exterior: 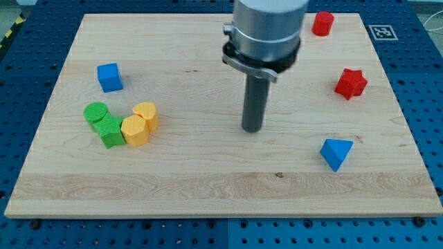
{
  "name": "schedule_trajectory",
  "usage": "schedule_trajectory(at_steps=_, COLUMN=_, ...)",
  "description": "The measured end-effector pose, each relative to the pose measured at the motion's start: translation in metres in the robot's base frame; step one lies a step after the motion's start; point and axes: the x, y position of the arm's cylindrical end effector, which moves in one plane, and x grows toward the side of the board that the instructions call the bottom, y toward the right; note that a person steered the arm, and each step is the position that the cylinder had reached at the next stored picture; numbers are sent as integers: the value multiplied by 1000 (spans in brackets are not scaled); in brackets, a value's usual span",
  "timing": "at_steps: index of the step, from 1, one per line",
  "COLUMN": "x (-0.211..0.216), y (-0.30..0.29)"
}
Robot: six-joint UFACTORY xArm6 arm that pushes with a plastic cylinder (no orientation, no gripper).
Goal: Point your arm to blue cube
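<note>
One dark rod moves over a pale wooden bench (208, 180) over blue pegboard (28, 76).
No fingers: my tip (252, 130) is moving mid-frame, well apart from the blue cube (109, 77) at upper left.

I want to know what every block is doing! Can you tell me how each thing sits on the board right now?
blue cube: alone near the view's left, untouched.
green blocks: two, touching each other.
yellow blocks: two, touching each other and a green one.
blue triangular block: alone, at the view's lower right.
red star block: alone, at the view's right.
red cylinder: alone, near the view's top.
my tip: mid-board, touching no block.
</note>
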Motion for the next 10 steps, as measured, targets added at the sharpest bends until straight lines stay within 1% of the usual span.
schedule_trajectory(at_steps=1, x=-48, y=-4)
schedule_trajectory(at_steps=2, x=-96, y=15)
schedule_trajectory(at_steps=4, x=-179, y=-23)
schedule_trajectory(at_steps=5, x=-193, y=-74)
schedule_trajectory(at_steps=7, x=-185, y=-193)
schedule_trajectory(at_steps=9, x=-182, y=-297)
schedule_trajectory(at_steps=10, x=-144, y=-302)
